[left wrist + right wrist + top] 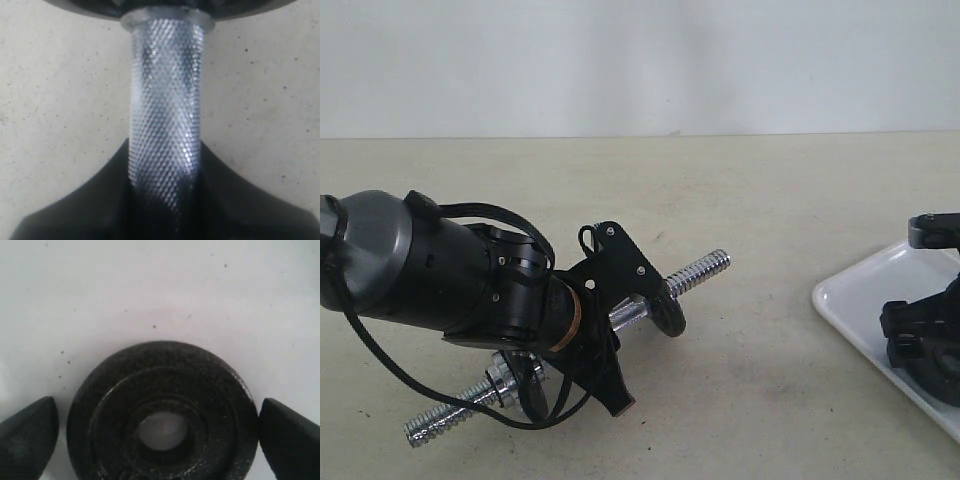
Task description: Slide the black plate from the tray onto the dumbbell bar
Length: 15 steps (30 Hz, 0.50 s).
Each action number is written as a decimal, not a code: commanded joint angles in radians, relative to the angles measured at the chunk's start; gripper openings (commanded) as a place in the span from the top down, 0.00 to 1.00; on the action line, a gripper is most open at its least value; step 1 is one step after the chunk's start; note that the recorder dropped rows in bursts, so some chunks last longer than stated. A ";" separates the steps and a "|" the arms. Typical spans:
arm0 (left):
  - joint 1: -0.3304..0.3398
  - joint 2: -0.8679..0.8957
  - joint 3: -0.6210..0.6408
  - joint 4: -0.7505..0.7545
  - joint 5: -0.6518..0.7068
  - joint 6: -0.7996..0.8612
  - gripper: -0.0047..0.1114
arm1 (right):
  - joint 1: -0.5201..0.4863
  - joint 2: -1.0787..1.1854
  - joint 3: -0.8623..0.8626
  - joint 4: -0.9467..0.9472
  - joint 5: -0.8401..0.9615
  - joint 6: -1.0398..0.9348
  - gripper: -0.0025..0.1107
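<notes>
1. Far left, your left arm (410,265) reaches in low over the beige table (770,190), with black cables (380,360) looped under its wrist.
2. Your left gripper (618,320) is clamped on the dumbbell bar (698,271), its jaws closed around the knurled chrome handle. The bar sits about level and diagonally, with its left threaded end nearer the camera and its right threaded end farther back. You cannot tell whether the near end touches the surface.
3. Just right of that gripper, a black disc (670,308) sits on the bar, short of the right-hand threads.
4. The bar and the tray (855,305) are well apart, with bare table between them. The tray lies at the right edge, partly cut off by the frame.
5. Over the tray, your right gripper (159,440) has its jaws spread wide and holds nothing. The black plate (165,382) lies flat on the white tray between the fingers (27,437), with a slim gap on each side.
</notes>
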 commanded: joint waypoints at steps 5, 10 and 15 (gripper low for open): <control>-0.005 -0.022 -0.010 0.002 -0.025 -0.009 0.92 | -0.002 0.016 0.009 0.005 0.075 0.012 0.05; -0.005 -0.022 -0.010 0.002 -0.025 -0.009 0.92 | -0.002 0.016 0.052 0.017 0.018 0.017 0.05; -0.005 -0.022 -0.010 0.002 -0.025 -0.009 0.92 | -0.002 0.016 0.112 0.056 -0.103 0.019 0.18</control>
